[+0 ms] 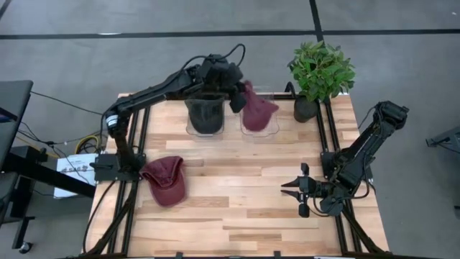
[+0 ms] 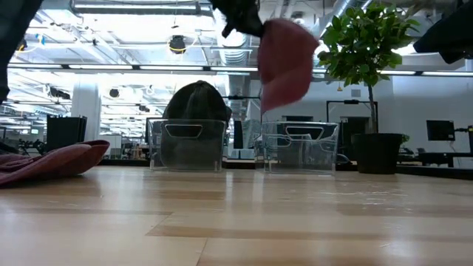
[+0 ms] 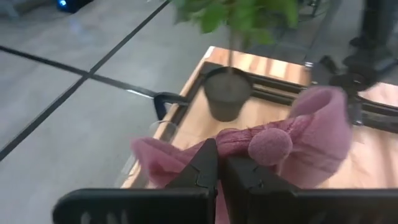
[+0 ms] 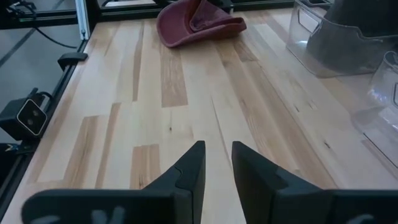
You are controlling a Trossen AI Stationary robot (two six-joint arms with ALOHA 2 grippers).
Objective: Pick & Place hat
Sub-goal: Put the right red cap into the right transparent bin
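Left gripper [image 3: 217,171] clenched on pink cap [image 3: 298,140], held above right clear bin [image 1: 259,122], not yet inside. Risk: cap hangs off-centre, so release may drape it over the bin wall or drop it beside potted plant [image 1: 318,75]. Right gripper [image 1: 296,188] waits, fingers slightly parted, grasping nothing.

Wooden table [image 1: 244,208] bears maroon cap [image 1: 165,180], two clear bins [image 1: 260,129], potted plant [image 1: 320,72]
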